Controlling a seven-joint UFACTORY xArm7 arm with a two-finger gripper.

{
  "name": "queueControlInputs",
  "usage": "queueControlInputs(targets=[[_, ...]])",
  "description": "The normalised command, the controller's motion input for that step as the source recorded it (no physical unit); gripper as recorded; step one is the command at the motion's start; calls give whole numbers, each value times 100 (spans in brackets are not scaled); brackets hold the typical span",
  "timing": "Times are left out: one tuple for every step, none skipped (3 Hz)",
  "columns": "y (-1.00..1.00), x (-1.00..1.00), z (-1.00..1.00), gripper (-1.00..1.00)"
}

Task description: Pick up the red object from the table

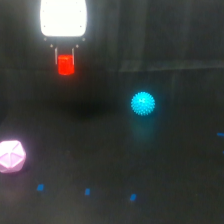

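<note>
The red object [65, 65] is a small bright red-orange block held between the two thin fingers of my gripper [65, 61], which hangs from a white housing at the top left of the exterior view. The block hangs above the black table [150, 165], with a faint dark shadow on the surface below and to the right of it. The gripper is shut on the block.
A cyan spiky ball [143, 103] lies on the table right of centre. A pink faceted polyhedron [11, 156] lies at the left edge. Small blue marks [87, 191] dot the near part of the table.
</note>
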Motion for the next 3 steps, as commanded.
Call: queueControlInputs(targets=[[12, -7, -19, -100], [-21, -20, 40, -100], [-25, 4, -22, -100]])
